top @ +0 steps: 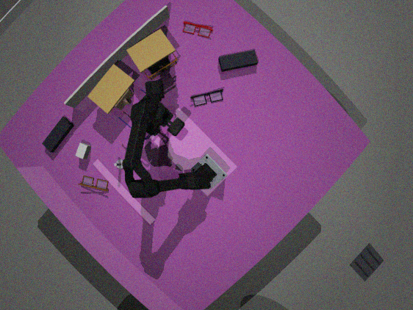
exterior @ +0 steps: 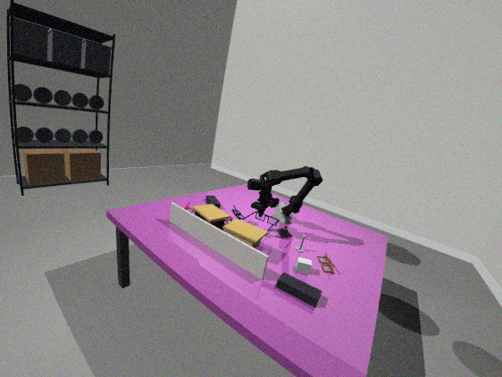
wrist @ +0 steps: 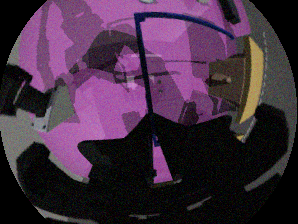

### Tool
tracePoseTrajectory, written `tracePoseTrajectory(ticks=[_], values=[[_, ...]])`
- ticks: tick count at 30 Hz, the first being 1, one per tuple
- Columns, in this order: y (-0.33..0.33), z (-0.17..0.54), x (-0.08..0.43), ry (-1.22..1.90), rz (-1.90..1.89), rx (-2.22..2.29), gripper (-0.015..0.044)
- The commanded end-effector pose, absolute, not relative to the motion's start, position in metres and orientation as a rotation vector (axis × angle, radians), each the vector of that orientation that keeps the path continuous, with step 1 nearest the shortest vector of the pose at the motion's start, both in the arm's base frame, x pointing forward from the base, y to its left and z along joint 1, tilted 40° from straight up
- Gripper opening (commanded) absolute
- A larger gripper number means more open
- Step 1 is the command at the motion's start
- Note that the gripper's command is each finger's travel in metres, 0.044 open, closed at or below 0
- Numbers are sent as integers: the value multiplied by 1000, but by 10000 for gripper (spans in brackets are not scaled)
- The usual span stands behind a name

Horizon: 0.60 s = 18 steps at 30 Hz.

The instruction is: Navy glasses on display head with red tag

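My gripper (exterior: 261, 213) (wrist: 150, 116) is shut on the navy glasses (top: 125, 122) (exterior: 273, 225) (wrist: 144, 65) and holds them above the table, in front of the two roofed stands. In the wrist view one rim runs up from the fingers and a temple reaches right, toward a yellow roof. A tan head (top: 125, 98) (wrist: 221, 79) shows partly under the nearer roof. A dark head (top: 160, 66), with orange-brown glasses (top: 167, 68) by it, shows under the other roof. The red tag cannot be made out. The arm hides the fingertips in the top view.
Yellow roofs (top: 111, 88) (top: 151, 50) (exterior: 246, 230) cover both heads, with a pale upright panel (exterior: 219, 238) behind. Black glasses (top: 207, 98), red glasses (top: 198, 29), brown glasses (top: 94, 184) (exterior: 326, 263), dark boxes (top: 238, 60) (top: 58, 134), a white block (top: 83, 150) and a small stand (top: 118, 164) are on the table.
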State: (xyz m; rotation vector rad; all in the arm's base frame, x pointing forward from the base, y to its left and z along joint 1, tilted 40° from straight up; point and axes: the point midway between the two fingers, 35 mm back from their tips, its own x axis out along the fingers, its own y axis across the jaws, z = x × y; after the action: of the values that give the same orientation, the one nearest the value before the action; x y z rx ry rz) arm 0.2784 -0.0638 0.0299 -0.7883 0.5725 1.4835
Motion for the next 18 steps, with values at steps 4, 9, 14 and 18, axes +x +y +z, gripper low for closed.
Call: tracePoseTrajectory(ticks=[4, 9, 14, 18], values=[[-57, 26, 277, 574, 1486, -776, 0], [-55, 25, 277, 574, 1486, -776, 0], [-55, 25, 277, 574, 1486, -776, 0], [-54, 25, 280, 574, 1486, -776, 0]])
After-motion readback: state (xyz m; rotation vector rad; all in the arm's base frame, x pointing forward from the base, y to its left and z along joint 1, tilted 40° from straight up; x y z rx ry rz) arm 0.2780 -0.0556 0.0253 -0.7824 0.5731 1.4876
